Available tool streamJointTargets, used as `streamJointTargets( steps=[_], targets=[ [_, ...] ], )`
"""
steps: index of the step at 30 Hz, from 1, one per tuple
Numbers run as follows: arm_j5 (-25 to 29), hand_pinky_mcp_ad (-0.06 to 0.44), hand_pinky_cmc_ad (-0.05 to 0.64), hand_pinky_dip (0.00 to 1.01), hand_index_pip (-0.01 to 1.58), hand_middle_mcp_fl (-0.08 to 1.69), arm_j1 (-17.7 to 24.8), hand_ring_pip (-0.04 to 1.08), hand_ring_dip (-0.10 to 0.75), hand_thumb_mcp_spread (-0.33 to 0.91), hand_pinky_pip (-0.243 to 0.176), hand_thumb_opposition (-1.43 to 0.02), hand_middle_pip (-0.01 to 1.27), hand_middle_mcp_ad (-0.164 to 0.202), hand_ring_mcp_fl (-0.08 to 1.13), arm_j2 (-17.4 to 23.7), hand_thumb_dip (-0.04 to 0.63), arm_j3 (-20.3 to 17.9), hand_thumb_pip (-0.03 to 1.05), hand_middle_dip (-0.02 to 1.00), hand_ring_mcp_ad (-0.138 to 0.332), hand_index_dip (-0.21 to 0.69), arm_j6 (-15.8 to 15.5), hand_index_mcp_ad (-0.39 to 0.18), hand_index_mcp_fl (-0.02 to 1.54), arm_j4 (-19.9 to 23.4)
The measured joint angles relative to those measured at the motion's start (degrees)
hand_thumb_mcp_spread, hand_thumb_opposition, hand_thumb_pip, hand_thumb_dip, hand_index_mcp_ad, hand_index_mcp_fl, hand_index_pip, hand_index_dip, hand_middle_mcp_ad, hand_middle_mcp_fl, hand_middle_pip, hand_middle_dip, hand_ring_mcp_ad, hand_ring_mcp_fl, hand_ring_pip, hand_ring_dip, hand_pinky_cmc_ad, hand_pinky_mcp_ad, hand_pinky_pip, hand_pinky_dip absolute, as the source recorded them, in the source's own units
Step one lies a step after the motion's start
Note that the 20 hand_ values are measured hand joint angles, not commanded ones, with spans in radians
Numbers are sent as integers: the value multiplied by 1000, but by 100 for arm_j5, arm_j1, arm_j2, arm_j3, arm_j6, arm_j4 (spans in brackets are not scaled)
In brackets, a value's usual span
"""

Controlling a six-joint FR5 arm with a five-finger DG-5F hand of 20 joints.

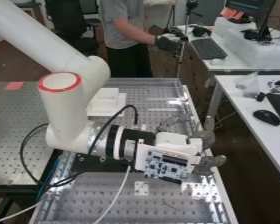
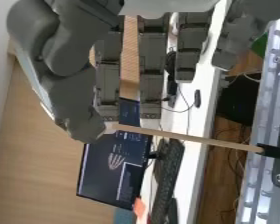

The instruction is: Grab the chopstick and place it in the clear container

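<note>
Chopstick [image 2: 190,136] in the wrist view runs out sideways from the tip of the thumb [image 2: 74,102], its long axis lying across the line of the fingers [image 2: 150,65] at close to a right angle, just beyond their ends. One end sits at the thumb's tip, apparently pinched there against the nearest fingertip; the rest sticks out past the other fingers, which are nearly straight and do not seem to touch it. With so much length to one side, placing it probably calls for keeping the free end pointed down, as it is now, and it could pivot in so small a grip. Behind it are a monitor [image 2: 101,172] and a keyboard [image 2: 169,172]. In the high view the hand [image 1: 207,164] is at the long edge of the bench [image 1: 111,192].
</note>
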Motion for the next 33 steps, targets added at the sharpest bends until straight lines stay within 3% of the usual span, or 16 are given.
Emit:
streamJointTargets(
  steps=[11, 13, 16, 20, 27, 33],
  targets=[
    [42, 278, 375, 152, 613, 780, -5, 113, 291, 438, -105, -834, 119, 63, 223, -33, 309, 79, 658, 641, 148, 173, -666, -239, 538, -175],
    [47, 278, 379, 152, 578, 791, -22, 113, 297, 468, -108, -834, 124, 63, 225, -47, 305, 109, 600, 656, 152, 173, -756, -239, 538, -210],
    [51, 278, 379, 152, 559, 791, -39, 112, 330, 490, -105, -834, 124, 63, 227, -62, 305, 160, 597, 670, 147, 175, -897, -239, 545, -271],
    [96, 281, 379, 155, 532, 791, -45, 105, 332, 531, -94, -850, 124, 63, 227, -77, 305, 195, 548, 702, 115, 237, -1026, -239, 506, -315],
    [144, 281, 363, 155, 565, 789, -12, 108, 346, 557, -94, -852, 124, 63, 225, -66, 305, 162, 517, 721, 117, 251, -1245, -239, 487, -297],
    [203, 278, 363, 155, 656, 780, 73, 115, 374, 564, -93, -852, 126, 63, 225, -24, 309, 75, 506, 721, 117, 251, -1249, -239, 565, -233]
  ],
)
